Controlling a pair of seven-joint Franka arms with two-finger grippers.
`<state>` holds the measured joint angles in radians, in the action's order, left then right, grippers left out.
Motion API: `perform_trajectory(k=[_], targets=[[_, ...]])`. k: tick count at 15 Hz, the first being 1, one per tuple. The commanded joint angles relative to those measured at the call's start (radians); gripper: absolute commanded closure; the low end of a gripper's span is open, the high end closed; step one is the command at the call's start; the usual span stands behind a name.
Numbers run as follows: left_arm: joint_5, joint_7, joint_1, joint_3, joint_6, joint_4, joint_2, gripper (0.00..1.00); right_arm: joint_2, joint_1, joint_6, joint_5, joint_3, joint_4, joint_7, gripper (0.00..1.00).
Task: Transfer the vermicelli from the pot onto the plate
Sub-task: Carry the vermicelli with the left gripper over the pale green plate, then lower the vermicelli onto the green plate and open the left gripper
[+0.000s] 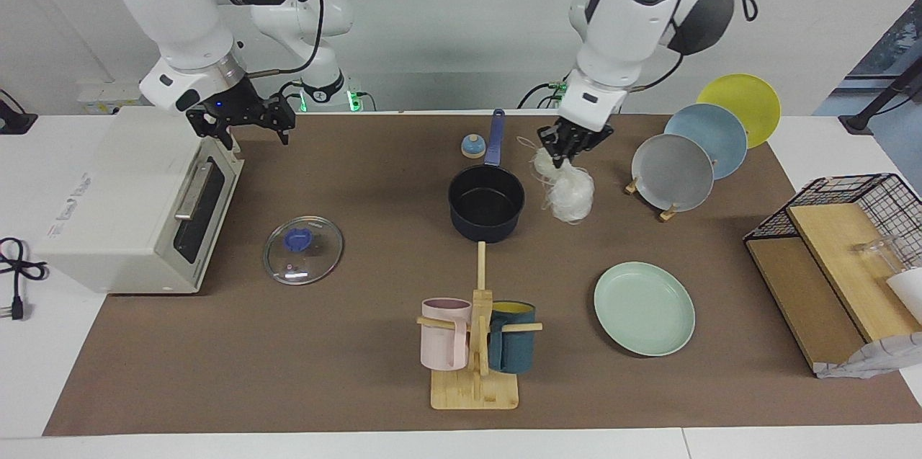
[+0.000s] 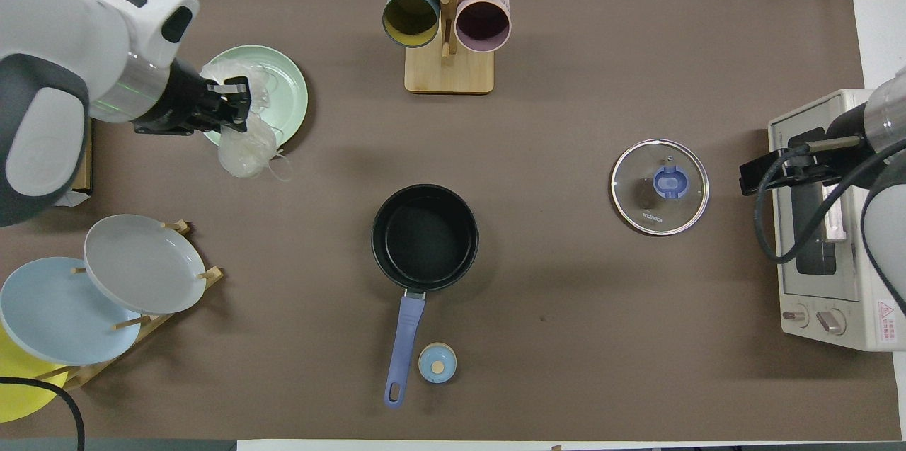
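You look from a high camera across the bench [image 1: 288, 372], facing both robots from a distance. Your second camera hangs above the robots' end, looking forward and steeply down. Both views share the brown mat, the pot [image 1: 486, 208] [image 2: 425, 237] and the green plate [image 1: 644, 308] [image 2: 287, 86], turned half around.

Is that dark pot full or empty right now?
Empty: the pot shows only its bare black inside, while the vermicelli hangs from the left gripper.
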<state>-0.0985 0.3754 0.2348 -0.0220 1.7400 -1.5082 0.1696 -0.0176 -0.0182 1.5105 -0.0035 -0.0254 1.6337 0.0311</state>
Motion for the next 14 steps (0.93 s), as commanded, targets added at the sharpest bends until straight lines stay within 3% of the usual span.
perform_trajectory(k=[1, 4, 8, 14], targets=[[-0.006, -0.087, -0.049, -0.01, 0.126, -0.024, 0.057, 1.0, 0.013, 0.006, -0.05, 0.007, 0.009, -0.058, -0.011, 0.0], [-0.006, -0.183, -0.084, -0.01, 0.251, -0.04, 0.148, 1.0, -0.002, 0.014, -0.05, 0.008, 0.01, -0.055, -0.011, 0.0], [-0.001, -0.289, -0.101, -0.01, 0.467, -0.153, 0.218, 1.0, 0.001, 0.034, -0.036, 0.002, 0.03, -0.052, -0.013, 0.0], [0.002, -0.36, -0.108, -0.01, 0.558, -0.213, 0.248, 1.0, 0.004, 0.032, -0.035, -0.004, 0.047, -0.06, -0.008, 0.0]])
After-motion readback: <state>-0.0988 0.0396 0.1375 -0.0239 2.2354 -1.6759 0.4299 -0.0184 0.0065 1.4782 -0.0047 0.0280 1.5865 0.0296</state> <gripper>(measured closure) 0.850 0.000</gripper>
